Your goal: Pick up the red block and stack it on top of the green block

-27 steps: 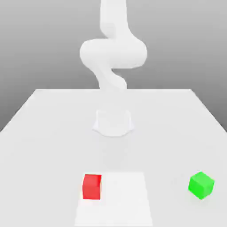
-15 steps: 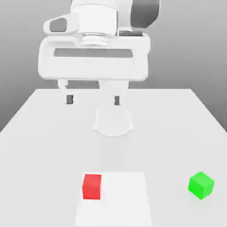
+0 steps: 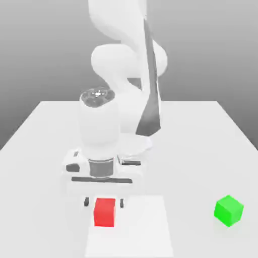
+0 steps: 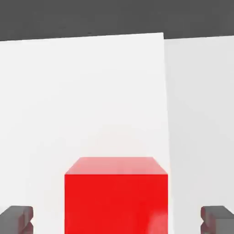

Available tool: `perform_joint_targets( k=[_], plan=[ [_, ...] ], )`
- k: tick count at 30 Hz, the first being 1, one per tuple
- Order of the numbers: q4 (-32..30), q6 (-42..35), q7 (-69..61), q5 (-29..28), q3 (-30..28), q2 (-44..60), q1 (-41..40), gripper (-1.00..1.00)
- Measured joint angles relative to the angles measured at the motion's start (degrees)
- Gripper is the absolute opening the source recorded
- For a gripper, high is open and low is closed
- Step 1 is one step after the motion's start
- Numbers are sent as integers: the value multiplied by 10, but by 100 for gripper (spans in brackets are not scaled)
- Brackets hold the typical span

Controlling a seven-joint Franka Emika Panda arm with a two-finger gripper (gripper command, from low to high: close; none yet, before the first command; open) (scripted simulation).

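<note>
The red block (image 3: 105, 212) rests on a pale square patch near the table's front, left of centre in the exterior view. My gripper (image 3: 104, 202) hangs directly over it, open, with one dark fingertip on each side of the block's top edge and a gap to either face. In the hand view the red block (image 4: 116, 195) sits close and centred between the two grey fingertips (image 4: 16, 218). The green block (image 3: 228, 210) sits on the table far off at the exterior view's right, turned slightly.
The white table (image 3: 211, 136) stretches back to the arm's round base (image 3: 138, 143). A lighter square patch (image 3: 143, 227) lies under the red block. The arm's links (image 3: 128, 65) rise behind the gripper.
The hand has come down from high above the table's middle to just over the red block, with its fingers straddling it. Neither block has moved.
</note>
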Motion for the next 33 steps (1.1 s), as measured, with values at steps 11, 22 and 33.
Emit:
perform_joint_targets(
  k=[11,22,33],
  plan=[
    [-11,-62,13,-18,-9,-72,5,-100],
    [66,-184,86,-44,113,-117,248,-100],
    [97,-110,141,-95,116,-10,313,100]
  ],
)
